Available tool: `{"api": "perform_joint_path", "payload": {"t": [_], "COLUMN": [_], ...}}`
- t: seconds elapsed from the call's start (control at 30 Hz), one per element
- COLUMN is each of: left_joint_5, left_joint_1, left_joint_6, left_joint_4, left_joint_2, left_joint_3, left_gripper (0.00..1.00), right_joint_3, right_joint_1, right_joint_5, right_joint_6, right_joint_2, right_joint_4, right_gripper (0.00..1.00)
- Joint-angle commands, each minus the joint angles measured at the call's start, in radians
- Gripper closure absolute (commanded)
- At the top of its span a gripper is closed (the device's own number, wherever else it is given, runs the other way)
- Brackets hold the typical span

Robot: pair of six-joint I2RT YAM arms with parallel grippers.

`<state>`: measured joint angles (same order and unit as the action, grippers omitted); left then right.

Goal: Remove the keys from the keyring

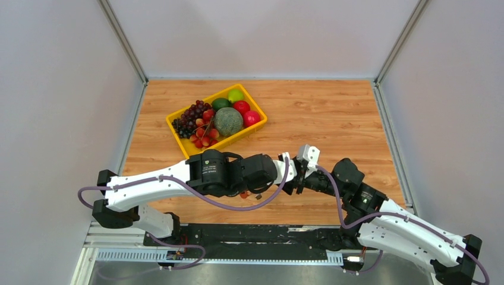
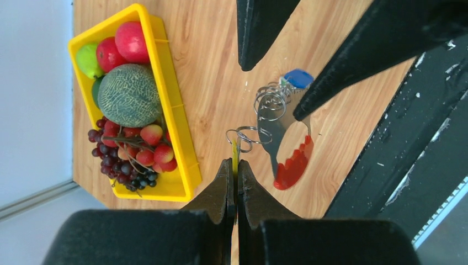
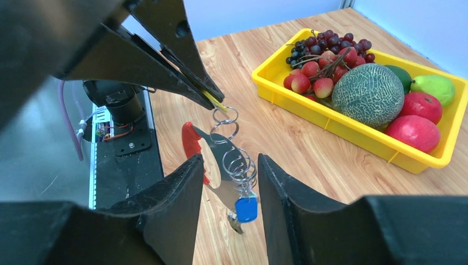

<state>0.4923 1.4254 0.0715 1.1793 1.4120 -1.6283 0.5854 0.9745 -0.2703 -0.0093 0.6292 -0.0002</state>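
Desk (image 1: 333, 119), wood-grain, carries a yellow tray (image 2: 174, 121) of fruit toward its far left, well apart from the work. Both arms meet high over the near part of the desk, the left arm (image 1: 154, 181) reaching in from the left and the right arm (image 1: 410, 231) from the right. Left end effector (image 2: 235, 164): clenched, with the yellow key (image 2: 235, 150) pinched edge-on at the very fingertips. Right end effector (image 3: 230, 159): released, jaws apart and straddling the keyring (image 3: 240, 165) without clamping it. In the left wrist view one finger's tip touches the bunch beside the coil and the other stands clear. The keyring appears to hang in the air between the two end effectors, above the near part of the desk. Long axis: a loose chain running from the left fingertips toward the right end effector. In order it is yellow key, small linking rings, coiled ring, then the blue key (image 3: 246, 208) at the far end, pointing into the right jaws. The red tag (image 2: 292, 163) lies alongside the coil, broad face to the left wrist camera. The right end effector is nearer the coil and blue key; the left has the yellow end. Judgement: the next move turns on that line. The right should close across the coil, at right angles to the chain, so the left can work the yellow key off along it. Green or black keys: not visible.
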Motion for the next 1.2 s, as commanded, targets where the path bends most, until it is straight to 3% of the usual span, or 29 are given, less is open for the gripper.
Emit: {"api": "perform_joint_path", "payload": {"t": [0.0, 0.47, 1.17], "left_joint_5": [-0.027, -0.081, -0.36], "left_joint_1": [-0.002, -0.003, -0.001], "left_joint_6": [-0.03, -0.02, 0.165], "left_joint_4": [-0.004, -0.035, -0.174], "left_joint_2": [-0.021, -0.036, -0.176], "left_joint_3": [-0.046, -0.067, 0.032], "left_gripper": [1.0, 1.0, 1.0], "right_joint_3": [-0.025, -0.057, -0.041], "right_joint_1": [0.006, 0.006, 0.006], "right_joint_5": [-0.007, -0.067, -0.156], "right_joint_6": [0.004, 0.027, 0.028], "right_joint_2": [0.01, 0.033, 0.018], "right_joint_4": [0.1, 0.201, 0.239], "right_gripper": [0.56, 0.49, 0.5]}}
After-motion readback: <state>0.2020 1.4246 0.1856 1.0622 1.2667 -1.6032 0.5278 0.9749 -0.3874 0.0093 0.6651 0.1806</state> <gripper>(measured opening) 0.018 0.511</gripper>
